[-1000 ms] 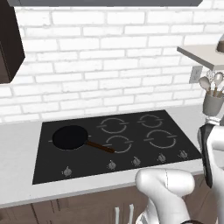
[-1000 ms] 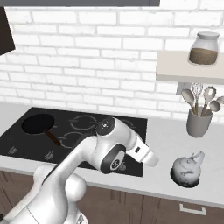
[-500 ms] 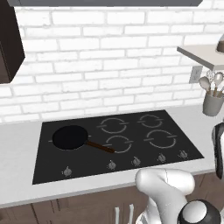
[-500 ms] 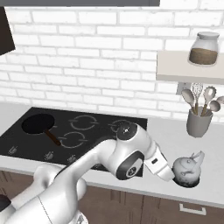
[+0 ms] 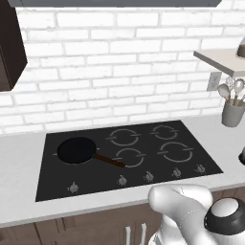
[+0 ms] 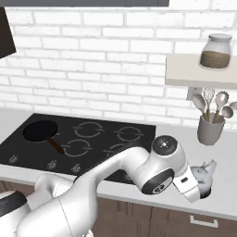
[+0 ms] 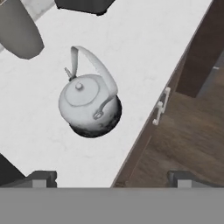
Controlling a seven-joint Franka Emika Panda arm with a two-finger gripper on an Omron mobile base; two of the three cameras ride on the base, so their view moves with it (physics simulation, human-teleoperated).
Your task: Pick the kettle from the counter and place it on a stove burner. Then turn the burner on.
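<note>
Hand view puts the kettle (image 7: 89,105) left of centre on the counter (image 7: 144,52), near its front edge, with the gripper (image 7: 111,177) hovering above, jaws spread wide and empty. This looks like the approach before the pick. Next comes lowering to straddle the thin arched handle. The kettle is round, shiny silver, apparently upright.

Ahead of the fingers (image 7: 43,177), shiny silver metal kettle (image 7: 89,107) on smooth, matt pale counter (image 7: 144,48). Glossy black glass cooktop (image 5: 129,158). Matt black frying pan (image 5: 76,150). Dark wood-look cabinet front (image 7: 199,57).
</note>
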